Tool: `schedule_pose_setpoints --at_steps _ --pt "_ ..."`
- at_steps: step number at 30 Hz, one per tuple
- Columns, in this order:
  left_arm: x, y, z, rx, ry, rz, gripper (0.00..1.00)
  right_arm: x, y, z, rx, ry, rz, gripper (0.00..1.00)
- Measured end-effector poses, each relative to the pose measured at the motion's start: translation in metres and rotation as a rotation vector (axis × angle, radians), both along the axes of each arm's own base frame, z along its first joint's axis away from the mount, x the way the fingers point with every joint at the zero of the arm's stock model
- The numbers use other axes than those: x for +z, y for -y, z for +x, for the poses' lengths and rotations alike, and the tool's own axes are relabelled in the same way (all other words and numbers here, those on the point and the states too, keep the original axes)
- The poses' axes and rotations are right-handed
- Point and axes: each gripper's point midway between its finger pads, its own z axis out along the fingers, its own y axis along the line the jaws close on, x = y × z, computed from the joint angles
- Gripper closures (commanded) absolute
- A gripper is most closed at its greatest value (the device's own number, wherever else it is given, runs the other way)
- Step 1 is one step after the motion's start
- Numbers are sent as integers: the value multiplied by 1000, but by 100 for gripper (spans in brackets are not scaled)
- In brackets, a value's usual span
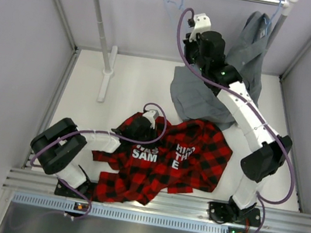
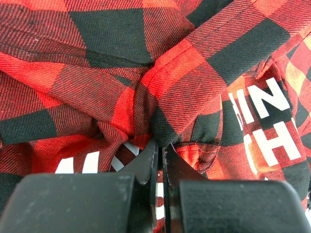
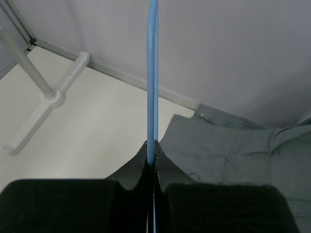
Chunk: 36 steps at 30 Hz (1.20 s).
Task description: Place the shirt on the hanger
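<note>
White table (image 1: 131,83) — one plaid shirt (image 1: 196,158) pinched by left end effector (image 2: 159,153); one blue hanger (image 3: 152,73) clamped in right end effector (image 3: 151,150).

The only readable writing is the white block lettering on the dark panels of the shirt (image 1: 195,164). From the top camera, the left panel reads "SAM" under a partly hidden row that looks like "WAS", and the right panel reads "HIN", "TH" and "E" stacked in three rows. The left wrist camera shows "IN" above "H" on the same shirt (image 2: 194,82), while the white fragments at the lower left are too cut off to read.
</note>
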Motion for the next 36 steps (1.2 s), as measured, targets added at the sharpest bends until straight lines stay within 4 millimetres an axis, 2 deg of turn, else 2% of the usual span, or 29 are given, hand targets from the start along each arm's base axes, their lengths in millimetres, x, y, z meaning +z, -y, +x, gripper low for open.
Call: schedule_pose_setpoints --at_steps 6,13,20,30,34,36 --pt "0 1 0 1 -1 -2 100 25 -1 2 3 75 33 100" --pt "1 1 1 1 -1 -2 100 41 -3 1 18 110 61 100" --pt "3 -1 1 8 1 2 100 51 -3 -8 46 123 74 100" --pt "17 -8 9 87 8 10 100 43 30 -68 86 84 55 100" --pt "27 -10 14 127 16 3 100 31 49 -100 99 46 39 100" --pt "31 -11 17 147 19 4 100 18 64 -122 95 0 32 100"
